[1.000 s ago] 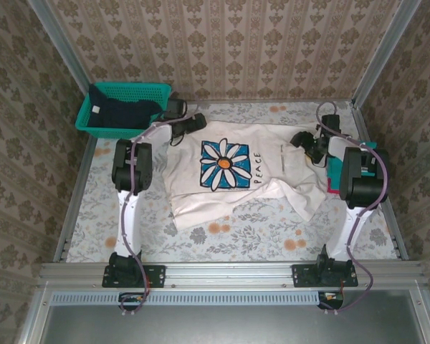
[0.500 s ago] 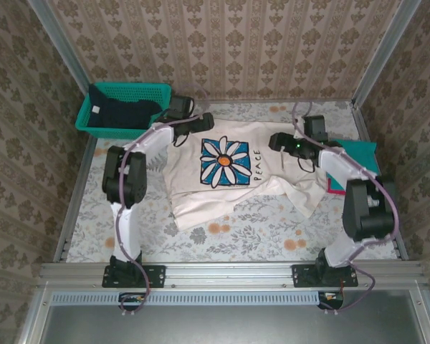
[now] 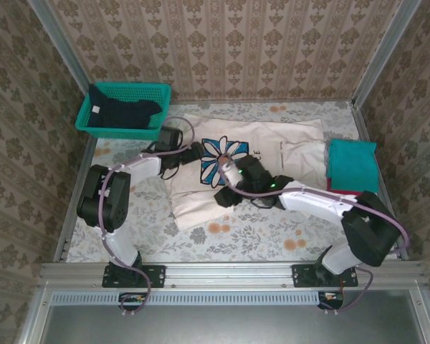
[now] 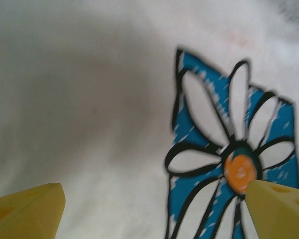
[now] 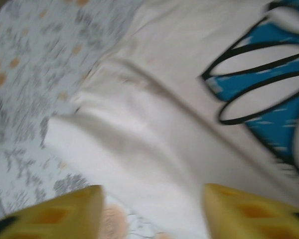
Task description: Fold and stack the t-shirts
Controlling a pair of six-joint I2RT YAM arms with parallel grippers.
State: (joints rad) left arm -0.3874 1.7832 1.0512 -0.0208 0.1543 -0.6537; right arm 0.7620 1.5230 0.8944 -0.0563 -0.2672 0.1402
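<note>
Item one, my right gripper (image 5: 152, 204): yellow fingers (image 5: 55, 214) partway apart, with the white shirt (image 3: 279, 143) and its near hem showing in the gap. I cannot tell whether the tips touch the cloth. The hem lies on the floral table (image 3: 265, 229), and blue daisy print shows at the upper right of the wrist view. Item two, my left gripper (image 4: 154, 209): fingers wide apart and poised over the same shirt, one tip over plain cloth, the other beside the daisy's orange centre; contact cannot be judged. Item three, the white shirt: spread print-up across the middle of the table, with both my arms reaching over it. Item four, the teal shirt (image 3: 351, 165): folded at the table's right edge, just beside the white shirt. Item five, the navy shirt (image 3: 118, 113): bundled in the basket (image 3: 158, 93) at the far left corner.
</note>
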